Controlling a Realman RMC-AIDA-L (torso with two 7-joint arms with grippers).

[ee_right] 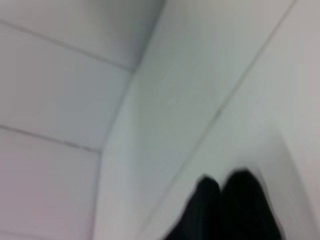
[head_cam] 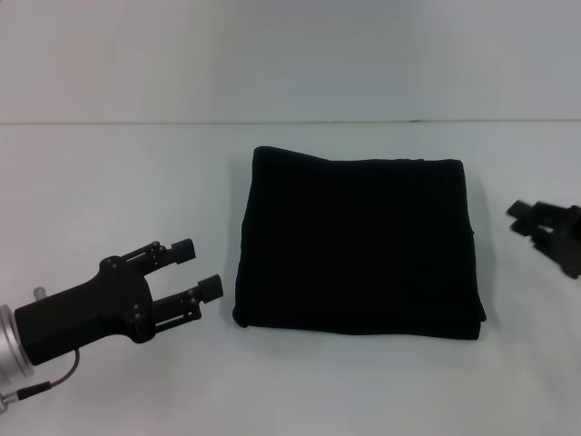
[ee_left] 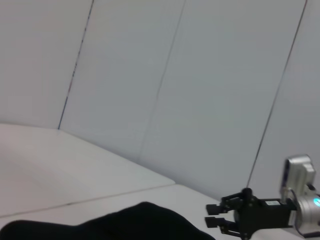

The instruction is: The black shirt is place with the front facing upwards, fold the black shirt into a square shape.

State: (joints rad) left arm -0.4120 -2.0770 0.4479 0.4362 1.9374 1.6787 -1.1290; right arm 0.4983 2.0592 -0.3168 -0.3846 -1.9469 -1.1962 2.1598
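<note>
The black shirt point(head_cam: 357, 243) is lying folded square on the counter point(head_cam: 109, 182); the left point(head_cam: 201, 269) pincer is sitting apart, the right one nearly closed, both empty

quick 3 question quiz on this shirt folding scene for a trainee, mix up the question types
1. True or false: the black shirt lies folded in a roughly square block on the table.
2. Which end effector sits nearer the shirt's edge? A) left end effector B) right end effector
3. Fill in: the left end effector's fingers are ____ and hold nothing.

Key
1. True
2. A
3. open
</note>
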